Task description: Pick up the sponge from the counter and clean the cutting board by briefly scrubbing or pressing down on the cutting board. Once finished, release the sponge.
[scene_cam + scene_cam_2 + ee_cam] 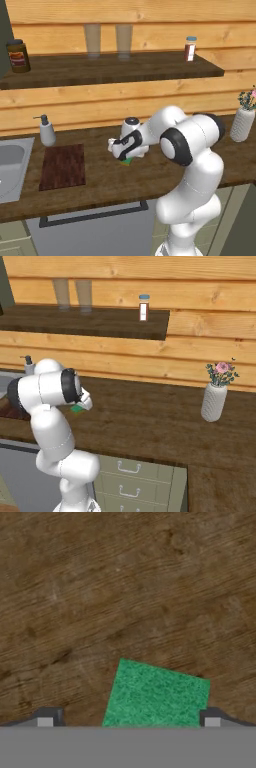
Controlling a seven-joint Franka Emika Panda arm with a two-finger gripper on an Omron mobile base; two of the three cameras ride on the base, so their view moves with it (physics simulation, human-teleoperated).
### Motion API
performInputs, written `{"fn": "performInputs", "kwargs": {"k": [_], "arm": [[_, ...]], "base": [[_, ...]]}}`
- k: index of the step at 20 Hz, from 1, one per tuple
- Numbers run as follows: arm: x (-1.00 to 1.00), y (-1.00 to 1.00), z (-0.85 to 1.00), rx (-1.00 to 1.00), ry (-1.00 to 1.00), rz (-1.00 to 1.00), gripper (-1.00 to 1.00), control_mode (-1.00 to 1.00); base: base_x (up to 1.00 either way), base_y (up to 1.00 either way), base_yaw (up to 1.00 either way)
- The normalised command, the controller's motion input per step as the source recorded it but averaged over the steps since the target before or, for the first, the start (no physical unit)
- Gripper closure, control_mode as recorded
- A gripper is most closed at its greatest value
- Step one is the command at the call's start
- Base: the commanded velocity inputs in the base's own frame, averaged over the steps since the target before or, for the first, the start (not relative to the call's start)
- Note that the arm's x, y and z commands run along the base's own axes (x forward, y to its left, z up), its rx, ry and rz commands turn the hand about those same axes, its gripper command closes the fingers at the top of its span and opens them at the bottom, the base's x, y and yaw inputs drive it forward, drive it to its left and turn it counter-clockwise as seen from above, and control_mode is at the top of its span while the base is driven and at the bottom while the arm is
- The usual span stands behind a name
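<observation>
The sponge lies green side up on the counter. In the hand view it sits between my two finger tips, near the right one and apart from the left one. My gripper is open and points down over it. From the left base view the gripper hovers just above the sponge, whose green and yellow edge peeks out beneath. The right base view shows a green corner of the sponge under the hand. The dark reddish cutting board lies flat to the left, a short way from the sponge.
A grey sink sits left of the board, with a soap dispenser behind it. A white vase with flowers stands on the counter to the right. The wall shelf above holds a jar, two glasses and a shaker.
</observation>
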Motion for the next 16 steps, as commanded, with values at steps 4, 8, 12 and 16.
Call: {"fn": "performInputs", "kwargs": {"k": [4, 8, 12, 16], "arm": [[0.23, 0.0, -0.49, 0.0, 0.0, 0.0, -1.0, -1.0], [0.06, 0.0, -0.61, 0.0, 0.0, 0.0, -1.0, -1.0], [-0.11, 0.06, -0.78, 0.0, -0.02, 0.0, 1.0, -1.0], [-0.33, 0.16, -0.78, 0.0, -0.06, -0.01, 1.0, -1.0]], "base": [[0.0, 0.0, 0.0], [0.0, 0.0, 0.0], [0.0, 0.0, 0.0], [0.0, 0.0, 0.0]]}}
